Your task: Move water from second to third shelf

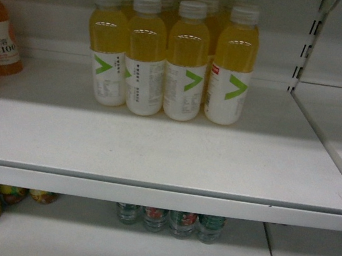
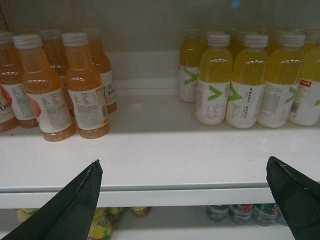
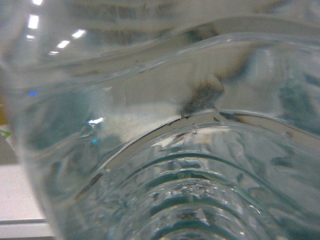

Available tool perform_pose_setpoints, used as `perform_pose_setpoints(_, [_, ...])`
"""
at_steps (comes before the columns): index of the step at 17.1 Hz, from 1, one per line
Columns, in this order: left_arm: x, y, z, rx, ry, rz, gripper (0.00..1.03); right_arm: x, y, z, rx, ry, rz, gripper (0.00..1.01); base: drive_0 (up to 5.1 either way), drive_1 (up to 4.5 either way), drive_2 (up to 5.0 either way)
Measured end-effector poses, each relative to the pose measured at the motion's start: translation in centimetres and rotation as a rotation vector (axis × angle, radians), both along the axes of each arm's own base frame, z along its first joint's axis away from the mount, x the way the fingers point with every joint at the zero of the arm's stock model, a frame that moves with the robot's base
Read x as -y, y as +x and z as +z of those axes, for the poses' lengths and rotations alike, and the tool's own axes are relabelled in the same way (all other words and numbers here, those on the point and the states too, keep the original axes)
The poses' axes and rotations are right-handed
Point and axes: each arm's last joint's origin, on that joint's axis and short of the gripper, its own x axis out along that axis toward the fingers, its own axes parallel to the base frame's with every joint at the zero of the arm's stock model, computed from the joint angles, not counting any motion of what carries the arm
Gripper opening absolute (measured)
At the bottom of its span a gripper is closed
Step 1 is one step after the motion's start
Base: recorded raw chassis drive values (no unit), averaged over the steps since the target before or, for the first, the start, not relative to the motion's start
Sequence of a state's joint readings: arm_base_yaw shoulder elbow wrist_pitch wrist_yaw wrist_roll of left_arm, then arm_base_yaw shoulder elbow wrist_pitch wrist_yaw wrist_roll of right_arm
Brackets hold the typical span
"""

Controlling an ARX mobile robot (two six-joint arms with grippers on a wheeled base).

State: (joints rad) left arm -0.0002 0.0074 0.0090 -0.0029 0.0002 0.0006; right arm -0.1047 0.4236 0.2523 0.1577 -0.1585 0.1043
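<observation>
- A clear ribbed plastic water bottle (image 3: 190,200) fills the right wrist view, pressed right against the lens; its curved ridges and glassy wall blur everything behind it.
- The right pincer itself cannot be seen there, so whether it grips the bottle I cannot tell.
- The left pincer (image 2: 185,200) stands wide, its two dark matte pointed fingers (image 2: 75,205) hanging before the shelf lip.
- On the smooth white metal shelf (image 1: 154,157) stand yellow drink bottles (image 1: 186,60) with white caps and green-chevron labels.
- Orange drink bottles (image 2: 60,85) stand to their left.
- Below, green-labelled water bottles (image 1: 171,221) sit in a row on the lower shelf.
</observation>
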Motion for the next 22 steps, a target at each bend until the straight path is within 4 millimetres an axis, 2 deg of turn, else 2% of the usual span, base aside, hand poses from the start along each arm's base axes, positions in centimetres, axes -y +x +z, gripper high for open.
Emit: perform_pose_setpoints(22, [0.00, 0.00, 0.01, 0.001, 0.000, 0.001, 0.98, -0.01, 0.00, 0.00, 0.001, 0.000, 0.003, 0.41, -4.9, 2.48, 2.5])
